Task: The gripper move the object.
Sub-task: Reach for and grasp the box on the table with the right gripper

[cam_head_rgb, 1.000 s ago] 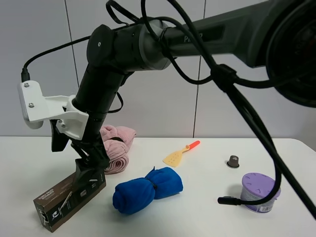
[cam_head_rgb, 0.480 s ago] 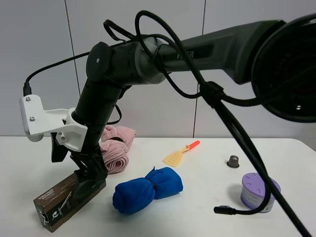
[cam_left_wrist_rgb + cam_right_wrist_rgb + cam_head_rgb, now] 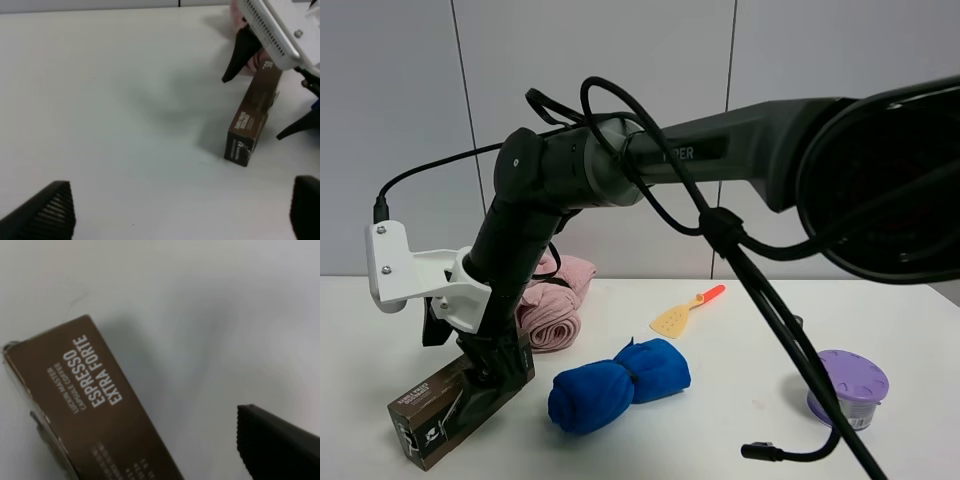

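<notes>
As we list from the near side: left gripper [image 3: 175, 220], fingers wide apart, empty, apparently parked clear of the work. Box [image 3: 435, 405], flat on the table [image 3: 700, 440], front left. Right gripper [image 3: 492, 372], fingers spread astride the box's far end, we judge ready to clamp. Blue towel [image 3: 618, 385] alongside; tub [image 3: 860, 380]; pink towel [image 3: 555, 300] and spatula [image 3: 682, 314] behind.

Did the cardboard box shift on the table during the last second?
No. The cardboard box lies at the same spot and angle beside the blue towel roll, and its near end is unchanged in the exterior view.
</notes>
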`<state>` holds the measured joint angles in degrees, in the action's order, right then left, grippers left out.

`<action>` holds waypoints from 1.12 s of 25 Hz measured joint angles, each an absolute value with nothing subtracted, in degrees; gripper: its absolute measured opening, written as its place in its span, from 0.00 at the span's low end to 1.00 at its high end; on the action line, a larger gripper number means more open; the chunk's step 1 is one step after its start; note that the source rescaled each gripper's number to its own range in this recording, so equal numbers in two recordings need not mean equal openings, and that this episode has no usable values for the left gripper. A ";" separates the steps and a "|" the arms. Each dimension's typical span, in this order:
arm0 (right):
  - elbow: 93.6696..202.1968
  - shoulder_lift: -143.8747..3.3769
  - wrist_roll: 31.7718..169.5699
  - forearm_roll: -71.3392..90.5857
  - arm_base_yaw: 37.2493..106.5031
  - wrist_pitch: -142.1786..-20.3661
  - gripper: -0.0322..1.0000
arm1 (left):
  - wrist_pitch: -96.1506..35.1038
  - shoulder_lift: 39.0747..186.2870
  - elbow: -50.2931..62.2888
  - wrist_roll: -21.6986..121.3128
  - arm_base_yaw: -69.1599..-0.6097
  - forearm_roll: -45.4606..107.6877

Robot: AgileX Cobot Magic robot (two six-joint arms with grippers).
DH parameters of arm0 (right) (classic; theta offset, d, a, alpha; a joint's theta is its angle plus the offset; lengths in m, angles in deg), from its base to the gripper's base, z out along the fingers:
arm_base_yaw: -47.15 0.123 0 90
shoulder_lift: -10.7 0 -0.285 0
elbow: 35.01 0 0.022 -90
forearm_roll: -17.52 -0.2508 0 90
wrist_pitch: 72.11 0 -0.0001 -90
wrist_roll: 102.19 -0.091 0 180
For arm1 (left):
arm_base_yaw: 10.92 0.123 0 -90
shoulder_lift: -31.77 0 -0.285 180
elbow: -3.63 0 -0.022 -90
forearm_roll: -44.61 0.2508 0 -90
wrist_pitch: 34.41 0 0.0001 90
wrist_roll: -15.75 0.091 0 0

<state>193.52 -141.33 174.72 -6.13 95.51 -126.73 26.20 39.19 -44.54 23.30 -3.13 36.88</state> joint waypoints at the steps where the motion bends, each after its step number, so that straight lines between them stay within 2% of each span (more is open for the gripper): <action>1: 193.52 -141.43 174.72 -6.13 95.51 -126.73 0.92 | 26.20 39.19 -44.54 23.30 -3.13 36.88; 20: 193.52 -143.35 174.75 -7.97 94.26 -125.09 0.91 | 26.20 39.19 -44.54 23.30 -3.13 36.88; 28: 193.52 -143.98 174.79 -8.57 94.03 -124.08 0.83 | 26.20 39.19 -44.54 23.30 -3.13 36.88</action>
<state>193.52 -143.98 174.79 -8.57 94.03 -124.08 26.20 39.19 -44.54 23.30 -3.13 36.88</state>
